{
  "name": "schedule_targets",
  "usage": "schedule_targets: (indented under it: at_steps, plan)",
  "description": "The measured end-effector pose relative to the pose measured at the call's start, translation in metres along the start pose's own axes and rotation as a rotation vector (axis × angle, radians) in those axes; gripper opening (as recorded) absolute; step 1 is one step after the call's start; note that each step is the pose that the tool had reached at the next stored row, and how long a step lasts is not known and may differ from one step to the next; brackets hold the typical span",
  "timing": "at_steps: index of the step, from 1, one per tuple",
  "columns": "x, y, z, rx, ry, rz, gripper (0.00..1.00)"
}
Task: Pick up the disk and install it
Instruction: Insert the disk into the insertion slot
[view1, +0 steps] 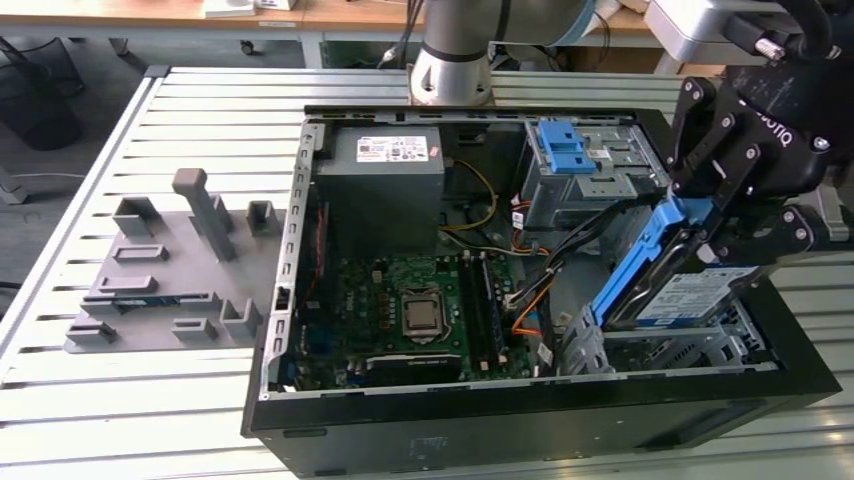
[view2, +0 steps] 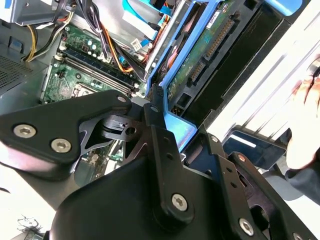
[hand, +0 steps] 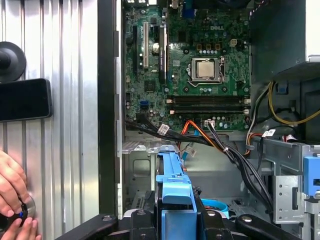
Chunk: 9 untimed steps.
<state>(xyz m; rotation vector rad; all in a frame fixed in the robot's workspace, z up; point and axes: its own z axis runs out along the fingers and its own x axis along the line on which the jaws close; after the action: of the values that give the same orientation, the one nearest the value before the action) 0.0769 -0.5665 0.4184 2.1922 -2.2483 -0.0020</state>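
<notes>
Metalwork of the drive cage fills the near corner of the open case on the exterior view's right. The disk hangs tilted just above the cage, with its low end toward the cage and its other end raised. The tool is clenched on the disk's blue carrier frame at the raised end. In the first wrist view that frame sits between the tool's fingers.

The step in hand looks to be bringing the disk to its bay. Done well, I judge, the frame stays square to the cage walls and goes in evenly rather than corner first. It should also keep off the cables that trail just beside the cage.

A white-and-blue label faces up on the disk, but its print is too small to make out. Farther in lies the motherboard. Beyond it, at the far wall, are the power supply with its white sticker and a blue latch. Outside the case, on the slatted surface, a grey fixture stands at the exterior view's left. In the first wrist view a person's hand rests on the surface.
</notes>
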Motion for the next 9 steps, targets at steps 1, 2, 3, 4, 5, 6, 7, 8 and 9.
schedule_targets:
  at_steps: [1, 2, 3, 4, 5, 6, 7, 8, 9]
  plan:
    - [0.0000, 0.0000, 0.0006, 0.0000, 0.0000, 0.000, 0.36]
    - [0.0000, 0.0000, 0.0013, 0.0000, 0.0000, 0.000, 0.36]
    - [0.0000, 0.0000, 0.0020, -0.0001, 0.0001, 0.000, 0.36]
    - [0.0000, 0.0000, 0.0027, 0.0000, 0.0000, 0.000, 0.36]
    - [0.0000, 0.0000, 0.0035, 0.0000, 0.0000, 0.000, 0.36]
    - [0.0000, 0.0000, 0.0043, 0.0000, 0.0001, 0.000, 0.36]
    - [0.0000, 0.0000, 0.0050, 0.0000, 0.0001, 0.000, 0.36]
    - [0.0000, 0.0000, 0.0058, -0.0001, 0.0001, 0.000, 0.36]
    - [0.0000, 0.0000, 0.0065, 0.0000, 0.0001, 0.000, 0.36]
